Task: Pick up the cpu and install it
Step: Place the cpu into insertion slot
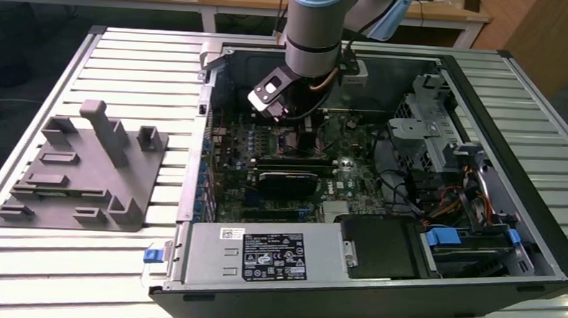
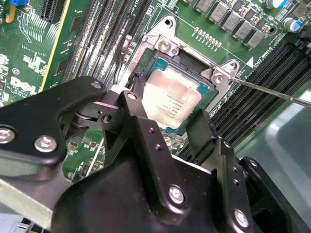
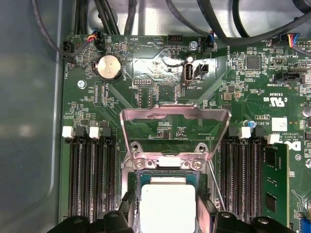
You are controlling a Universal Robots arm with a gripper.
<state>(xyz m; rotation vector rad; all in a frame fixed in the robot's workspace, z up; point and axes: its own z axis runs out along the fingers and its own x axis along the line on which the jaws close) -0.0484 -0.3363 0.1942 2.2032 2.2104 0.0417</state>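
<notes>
The cpu (image 2: 172,94), a silvery square with a green rim, lies in the motherboard socket (image 2: 165,46), level with it. My gripper (image 2: 167,104) is low over it, its black fingers (image 2: 199,126) set against two opposite edges of the chip. In the first wrist view the cpu (image 3: 167,201) lies between the gripper (image 3: 167,218) fingertips, below the metal load plate (image 3: 175,119), which stands open and upright. A thin metal lever (image 2: 272,92) sticks out beside the socket. In the exterior view the gripper (image 1: 299,131) reaches down into the open computer case (image 1: 208,127).
Memory slots (image 3: 90,170) flank the socket on both sides. A power supply (image 1: 260,255) and drive cage (image 1: 429,129) fill the case's near and right parts. Cables (image 3: 146,14) run along the board's edge. A grey fixture (image 1: 82,172) stands on the slatted table at the exterior view's left.
</notes>
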